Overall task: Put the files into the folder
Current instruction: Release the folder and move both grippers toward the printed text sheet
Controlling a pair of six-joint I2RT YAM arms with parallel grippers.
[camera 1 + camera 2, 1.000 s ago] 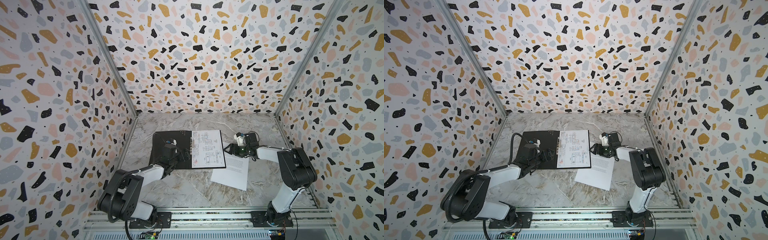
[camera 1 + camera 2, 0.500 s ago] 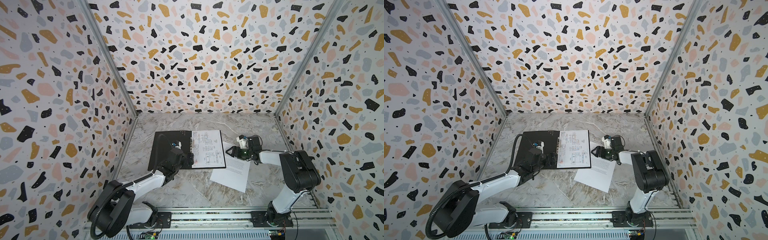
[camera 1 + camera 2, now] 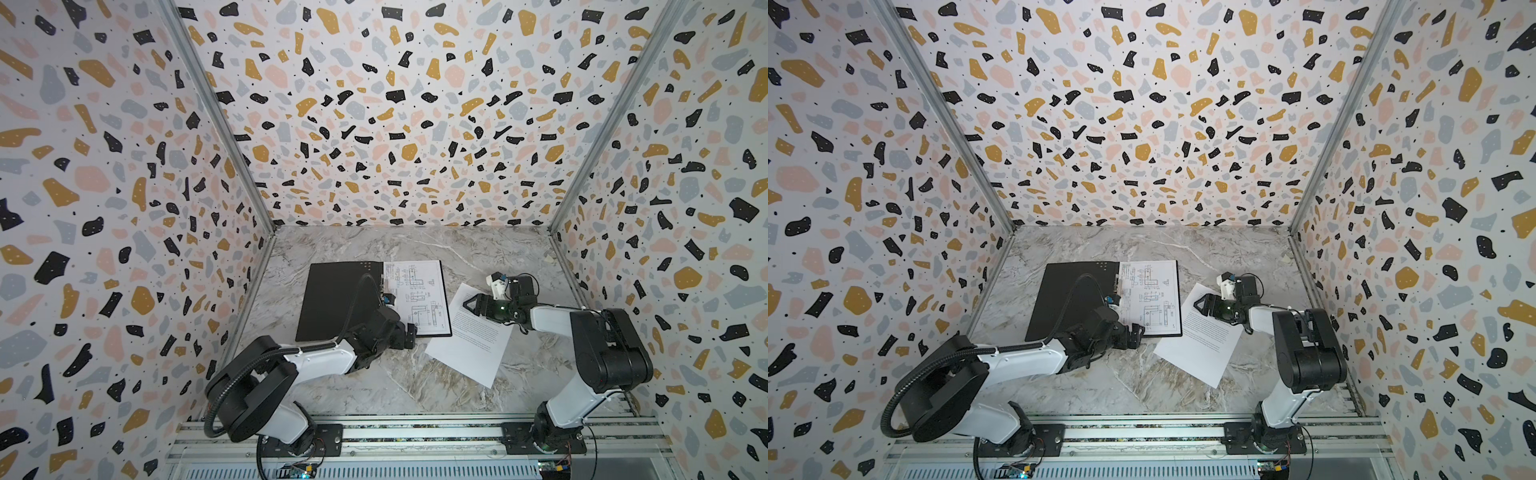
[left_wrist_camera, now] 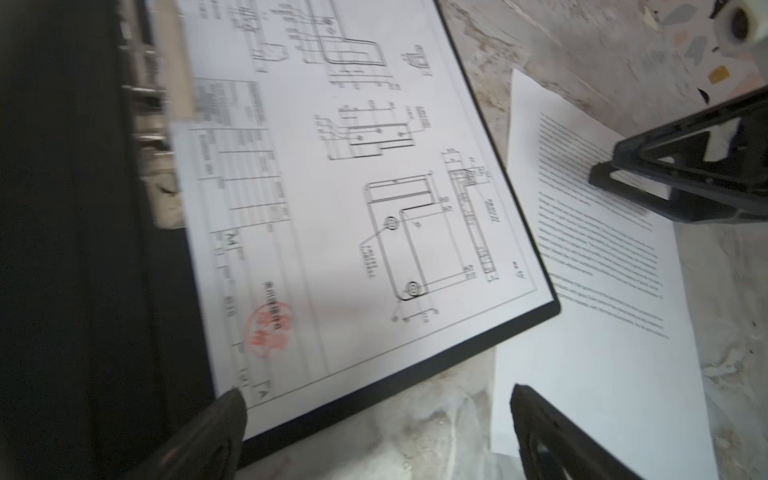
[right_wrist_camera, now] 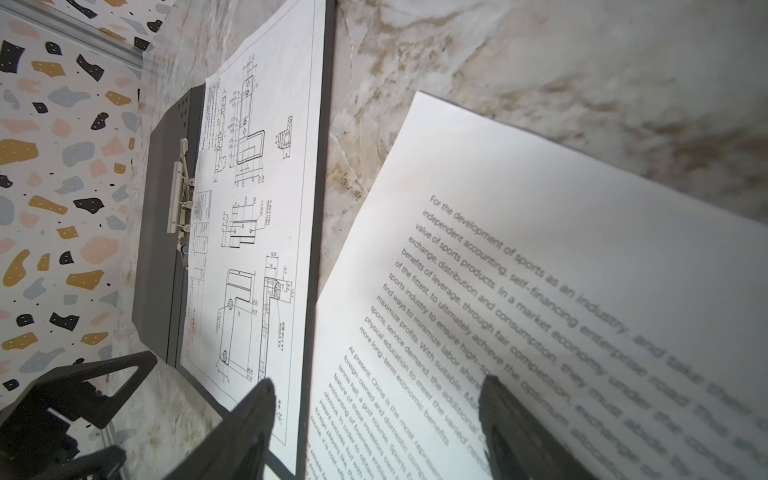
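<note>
**A:** Starting nearest us, the text sheet point(image 3: 469, 349) lies loose and tilted on the table point(image 3: 415, 382), not in the folder point(image 3: 332, 299). That's the half left to do.

**B:** And the hands?

**A:** Here's the left gripper point(image 3: 410, 336), fingers spread wide with nothing between them, low at the folder's near edge. The text sheet is just off to its side. Then the right gripper point(image 3: 466, 304), fingers apart too and empty, poised over the far part of that text sheet. The tips are close to the paper, but I can't tell if they touch it.

**B:** Anything filed?

**A:** Yes! Beyond the left gripper the folder lies open and flat, black inside up. The drawing sheet point(image 3: 417, 297) sits square on the half nearer the right gripper, so I'd call that one file in. The other half is bare.

**B:** Clipped?

**A:** Its edge runs up to the spine clip point(image 5: 180, 195). Under it or beside it, I can't say.

**B:** And the two papers?

**A:** The text sheet's edge meets the folder's corner, and which lies on top is unclear. Remaining, by my reckoning: slide it in, perhaps close the cover.
</note>
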